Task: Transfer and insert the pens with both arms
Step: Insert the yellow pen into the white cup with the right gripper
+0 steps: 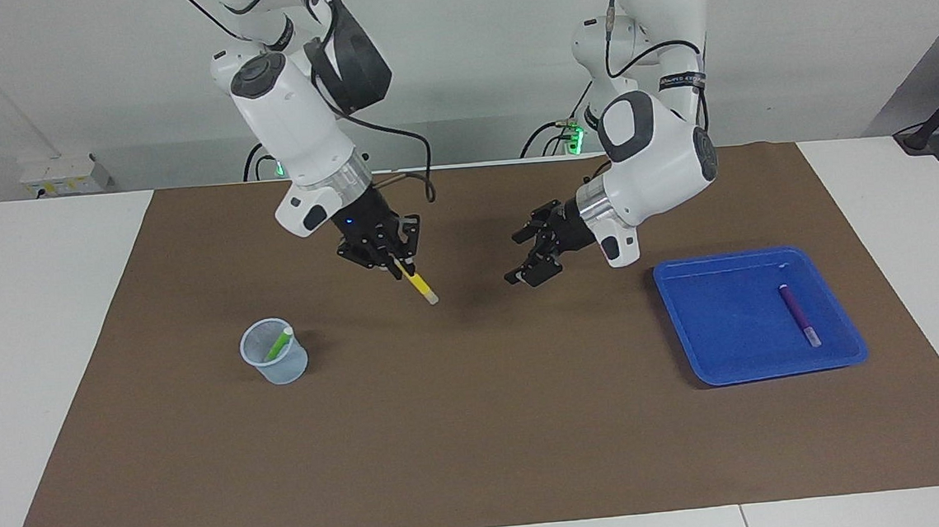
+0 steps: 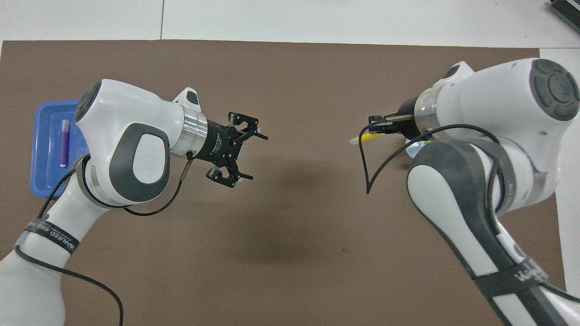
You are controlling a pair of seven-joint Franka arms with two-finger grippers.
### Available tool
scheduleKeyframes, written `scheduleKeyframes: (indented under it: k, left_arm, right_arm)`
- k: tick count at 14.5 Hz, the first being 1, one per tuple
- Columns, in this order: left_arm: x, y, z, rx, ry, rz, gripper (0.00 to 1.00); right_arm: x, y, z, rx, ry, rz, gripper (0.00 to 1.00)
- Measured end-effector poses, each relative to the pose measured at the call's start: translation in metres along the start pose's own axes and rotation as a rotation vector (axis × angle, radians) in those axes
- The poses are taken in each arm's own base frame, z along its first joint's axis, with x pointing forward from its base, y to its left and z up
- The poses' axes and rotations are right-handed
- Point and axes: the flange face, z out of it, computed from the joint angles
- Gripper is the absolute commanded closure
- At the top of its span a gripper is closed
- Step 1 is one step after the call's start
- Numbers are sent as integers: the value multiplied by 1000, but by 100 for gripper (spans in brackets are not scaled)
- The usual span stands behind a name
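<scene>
- The right gripper (image 1: 398, 263) was up over the brown mat (image 1: 481, 428), its fingertips closed on the upper end of the yellow pen (image 1: 419, 286), which slanted down with its pale tip lowest and clear of the mat.
- The left gripper (image 1: 524, 253) hung over the middle of the mat, toward the blue tray (image 1: 720, 362), with its 2 fingers spread wide and nothing between them.
- The 2 grippers were well apart.
- The green pen (image 1: 279, 343) stood tilted inside the clear cup (image 1: 264, 369), toward the right arm's end of the table.
- The purple pen (image 1: 799, 315) lay flat in the tray, toward the left arm's end of the table.
- From overhead, the right arm covered most of the cup, and the yellow pen (image 2: 369, 137) stuck out of the right gripper (image 2: 379, 128) toward the left gripper (image 2: 253, 149).
</scene>
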Motion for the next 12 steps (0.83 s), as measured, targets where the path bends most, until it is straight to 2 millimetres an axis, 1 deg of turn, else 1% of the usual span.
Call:
scheduleKeyframes:
  k: [2,4,6,7,8,9,10,12]
  left_arm:
    - [9,-5,-1,76,122,121,0]
    - [18,-10,-6,166,240,297,0]
    - [36,-14,-22,211,295,424,0]
    - [48,-16,-32,232,316,483,0]
    - [63,-19,-43,264,350,546,0]
    - [80,-23,-56,293,379,599,0]
    - [96,-27,-68,310,394,640,0]
    - [118,-33,-86,321,402,690,0]
  right_arm:
    - [5,35,-22,-63,-22,-91,100]
    - [9,74,-42,-115,-31,-176,100]
    - [9,120,-54,-135,-32,-240,100]
    - [8,135,-55,-141,-35,-252,100]
    - [7,146,-53,-145,-37,-253,100]
    - [6,152,-46,-149,-32,-255,100]
    - [5,155,-36,-151,-30,-259,100]
    - [0,156,-14,-149,-41,-263,100]
